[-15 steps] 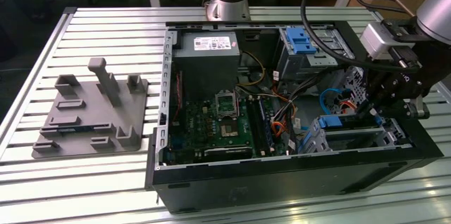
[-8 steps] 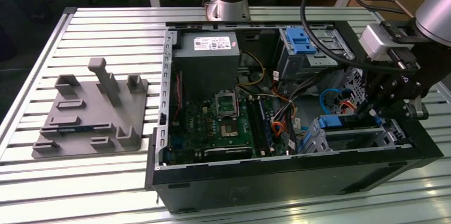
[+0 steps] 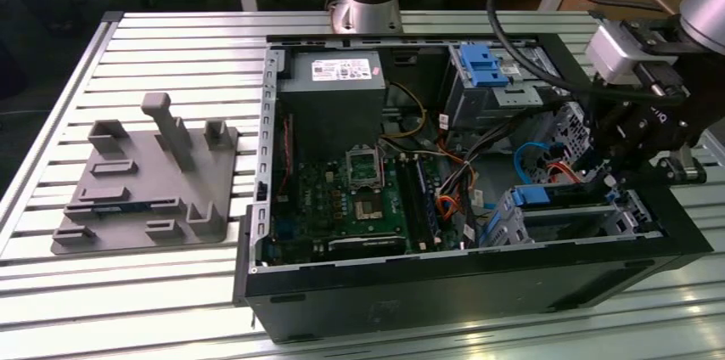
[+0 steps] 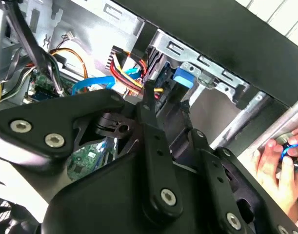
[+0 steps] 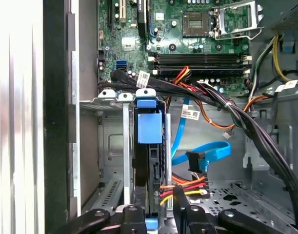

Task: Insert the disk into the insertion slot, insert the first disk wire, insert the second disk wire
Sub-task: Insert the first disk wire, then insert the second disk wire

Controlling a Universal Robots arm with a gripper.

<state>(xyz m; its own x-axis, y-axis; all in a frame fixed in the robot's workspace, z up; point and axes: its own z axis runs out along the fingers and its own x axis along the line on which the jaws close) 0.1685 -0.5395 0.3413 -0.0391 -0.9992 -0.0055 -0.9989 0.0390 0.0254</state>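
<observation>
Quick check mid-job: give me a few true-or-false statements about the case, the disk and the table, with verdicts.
1. The computer case lies open on the slatted table. True.
2. The disk, in its blue carrier, stands in the insertion slot. True.
3. The grey fixture lies to the exterior view's right of the case. False: it lies to the left.
4. A fan cooler covers the CPU socket. False: the socket is bare.
5. A person's hand is beside the case. True.
</observation>
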